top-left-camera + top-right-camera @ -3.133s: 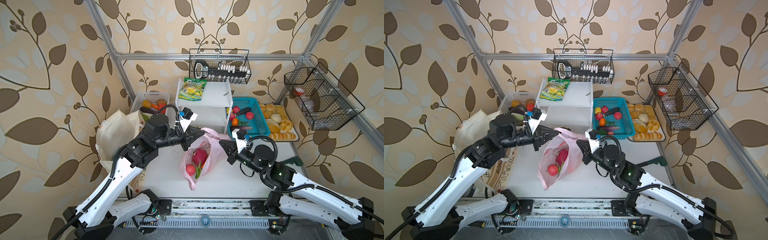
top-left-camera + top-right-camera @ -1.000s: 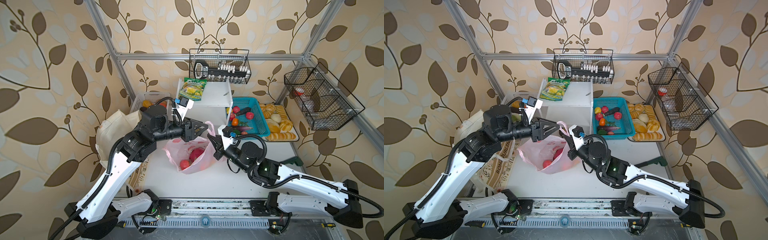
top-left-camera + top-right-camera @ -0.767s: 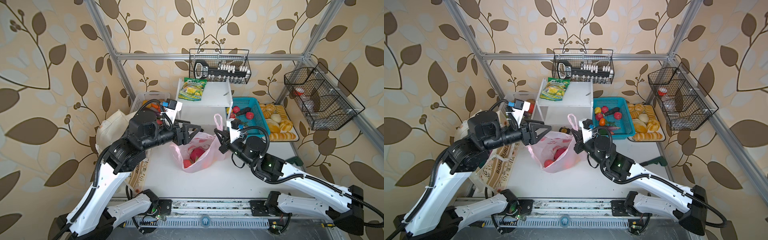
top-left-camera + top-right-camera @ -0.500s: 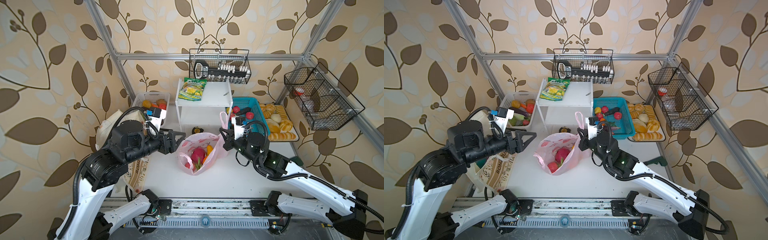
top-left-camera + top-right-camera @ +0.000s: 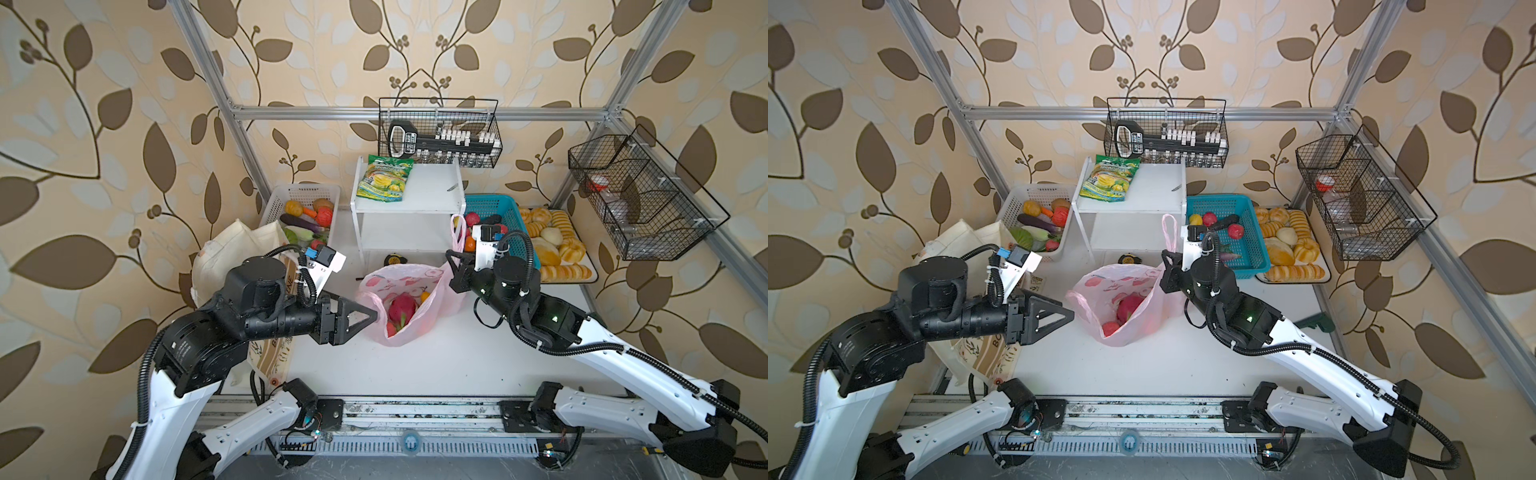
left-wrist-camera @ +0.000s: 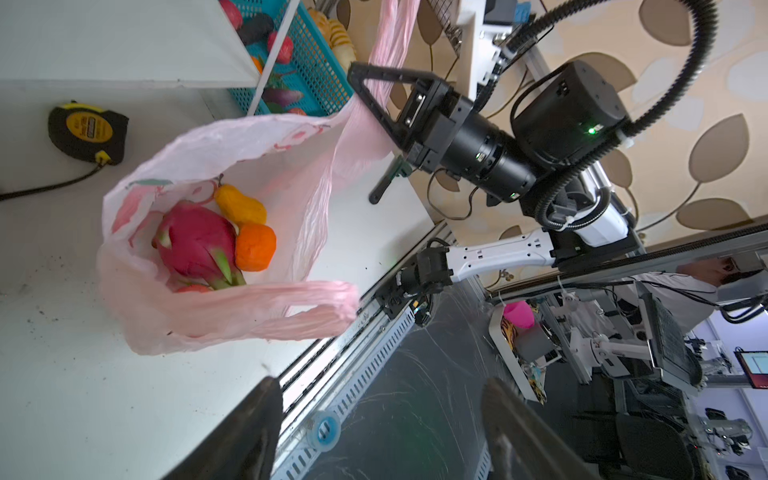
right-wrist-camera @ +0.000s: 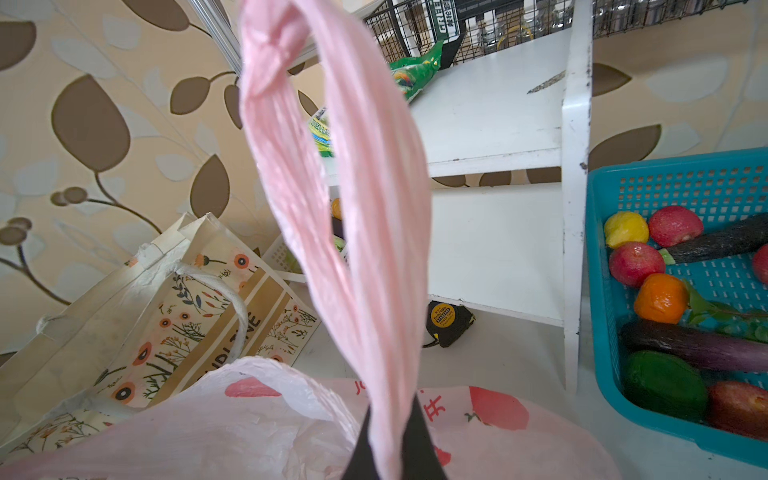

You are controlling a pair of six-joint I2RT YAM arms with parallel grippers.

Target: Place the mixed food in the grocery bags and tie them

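Right pincer (image 7: 388,446) clamped on one loop handle of pink bag (image 5: 405,282); left pincer (image 6: 382,428) apart, empty, beside it. Bag open in middle of table (image 5: 436,374), holding four toy fruits: one dragon fruit (image 6: 195,243), one orange (image 6: 255,247), one yellow (image 6: 241,205), one red (image 6: 193,288). One canvas tote (image 5: 226,249) at left.

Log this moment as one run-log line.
left gripper: open, empty | right gripper: shut on bag handle, held up | pink plastic bag: upright, mouth open, untied | inside: dragon fruit, orange fruit

A green-and-yellow snack packet (image 5: 385,181) lay on the white shelf (image 5: 432,192). A tape measure (image 5: 393,259) sat on the counter (image 5: 436,365) near its foot. Bread rolls (image 5: 548,253) lay beside the blue basket (image 5: 492,206).
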